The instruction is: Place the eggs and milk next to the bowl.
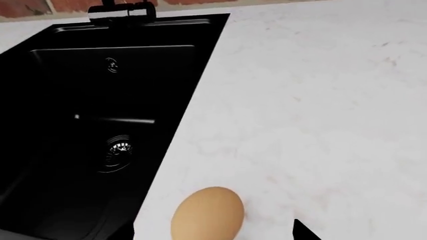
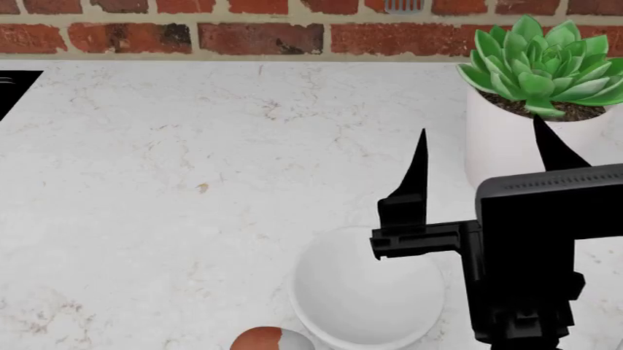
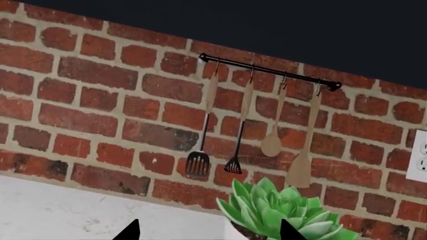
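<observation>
The white bowl point(image 2: 365, 295) sits on the marble counter point(image 2: 146, 182) near the front. The reddish-brown egg with a grey patch point(image 2: 271, 340) lies just to its left, at the frame's lower edge. My right gripper point(image 2: 484, 157) is open and empty, raised above the bowl's right side with its fingers pointing at the wall; it also shows in the right wrist view point(image 3: 210, 235). In the left wrist view the small tan egg point(image 1: 208, 214) lies on the counter between the open fingers of my left gripper point(image 1: 217, 236), with a gap on each side. The milk is out of view.
A white pot with a green succulent point(image 2: 516, 146) stands at the back right, close behind the right gripper. A black sink point(image 1: 87, 130) with a tap lies beside the tan egg. A brick wall point(image 3: 100, 95) with hanging utensils point(image 3: 240, 135) backs the counter.
</observation>
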### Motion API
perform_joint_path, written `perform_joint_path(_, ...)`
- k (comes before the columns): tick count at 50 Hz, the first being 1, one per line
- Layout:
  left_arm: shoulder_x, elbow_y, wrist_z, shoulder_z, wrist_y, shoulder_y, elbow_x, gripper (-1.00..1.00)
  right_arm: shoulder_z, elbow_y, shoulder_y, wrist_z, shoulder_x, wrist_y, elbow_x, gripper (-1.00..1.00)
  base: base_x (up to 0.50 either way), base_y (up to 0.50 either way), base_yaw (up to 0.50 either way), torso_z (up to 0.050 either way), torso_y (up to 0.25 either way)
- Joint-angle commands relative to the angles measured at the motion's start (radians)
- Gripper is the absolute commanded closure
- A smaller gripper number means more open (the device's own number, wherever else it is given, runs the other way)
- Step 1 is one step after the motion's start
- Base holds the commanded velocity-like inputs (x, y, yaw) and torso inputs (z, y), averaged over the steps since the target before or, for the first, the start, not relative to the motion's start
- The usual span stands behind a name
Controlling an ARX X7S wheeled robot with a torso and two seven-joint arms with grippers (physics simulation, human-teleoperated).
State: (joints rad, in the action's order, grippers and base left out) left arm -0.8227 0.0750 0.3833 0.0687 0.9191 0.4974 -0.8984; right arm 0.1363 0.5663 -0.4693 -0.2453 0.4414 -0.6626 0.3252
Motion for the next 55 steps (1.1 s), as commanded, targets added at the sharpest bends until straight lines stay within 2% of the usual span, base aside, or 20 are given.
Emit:
perform_joint_path(1, 0.044, -0.075, -0.055, 0.037, -0.01, 0.031, 0.08, -1.0, -0.025, 0.008, 0.001, 0.02, -0.012, -0.006, -0.015, -1.0, 0.0, 0.0, 0.0, 0.0, 0.0)
perform_joint_path(30, 0.092, -0.274, -0.138, 0.162, -0.108, 0.093, 0.21, -1.0, -0.014, 0.025, -0.018, 0.006, -0.003, -0.041, -0.01, -1.0, 0.0, 0.0, 0.0, 0.0, 0.0)
perform_joint_path(55, 0.112, -0.363, -0.144, 0.164, -0.143, 0.078, 0.227, -1.0, 0.003, 0.018, -0.038, 0.001, 0.001, -0.054, -0.011, -1.0, 0.0, 0.0, 0.0, 0.0, 0.0)
